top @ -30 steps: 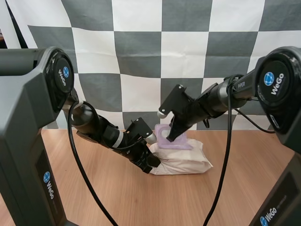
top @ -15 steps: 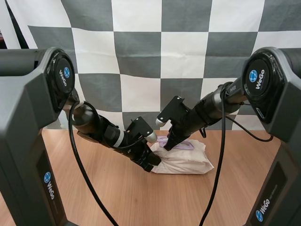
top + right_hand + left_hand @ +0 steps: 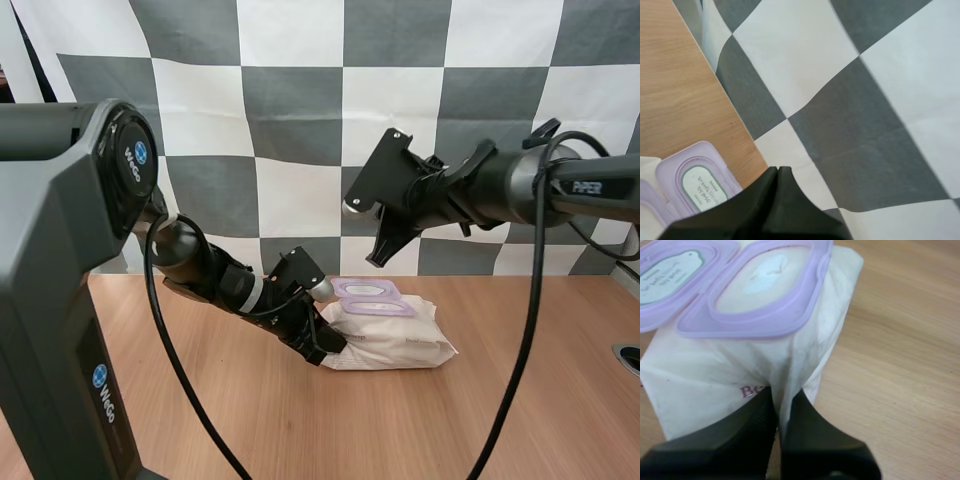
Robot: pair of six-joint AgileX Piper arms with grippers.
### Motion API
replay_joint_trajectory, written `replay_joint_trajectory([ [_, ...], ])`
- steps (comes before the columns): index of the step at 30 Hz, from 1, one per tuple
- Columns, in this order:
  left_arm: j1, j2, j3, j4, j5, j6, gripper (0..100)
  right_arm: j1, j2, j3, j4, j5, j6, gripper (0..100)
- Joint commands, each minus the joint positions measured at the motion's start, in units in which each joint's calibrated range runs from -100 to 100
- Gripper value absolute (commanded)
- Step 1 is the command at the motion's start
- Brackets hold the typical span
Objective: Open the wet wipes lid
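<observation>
A white pack of wet wipes point(image 3: 395, 343) lies on the wooden table. Its purple lid point(image 3: 362, 289) is folded back flat behind the purple opening frame point(image 3: 385, 307). My left gripper point(image 3: 326, 346) is opening at the pack's left end. The left wrist view has the fingertips point(image 3: 765, 412) around the pack's point(image 3: 715, 370) end fold, below the open frame point(image 3: 760, 290) and lid point(image 3: 670, 270). My right gripper point(image 3: 377, 258) hangs in the air above the pack, shut on nothing. The right wrist view has it point(image 3: 777, 172) as one dark wedge over the lid point(image 3: 697, 182).
Bare wooden table point(image 3: 480, 420) stretches in front of and to both sides of the pack. A small round fitting point(image 3: 627, 357) sits at the table's right edge.
My right gripper came off the lid and rose up and away from the pack. The lid went from standing up to lying flat behind the opening. The left gripper began to open.
</observation>
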Motion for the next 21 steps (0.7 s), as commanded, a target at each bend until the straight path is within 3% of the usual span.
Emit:
replay_joint_trajectory([
  [1,0.03,-0.24,-0.06,0.28,2.81,0.88,79,0.01,-21.67,-0.02,-18.60,5.78,16.24,0],
  [2,0.03,-0.73,-0.06,0.51,3.52,0.88,100,0.01,-24.79,-0.02,-20.95,9.69,17.61,0],
  [6,0.03,-4.81,-0.06,3.04,6.10,0.30,100,0.01,-36.57,-0.02,-22.28,20.76,18.90,0],
  [12,0.43,-18.34,-0.06,4.84,15.46,-2.12,100,0.01,-50.93,-0.02,-22.30,22.49,24.14,0],
  [14,1.45,-23.92,-0.06,4.84,20.45,-2.60,100,0.01,-54.28,-0.02,-22.30,23.10,26.11,0],
  [21,6.00,-47.75,-0.06,5.93,20.71,-6.35,100,0.01,-61.50,-0.02,-22.58,26.08,35.61,0],
])
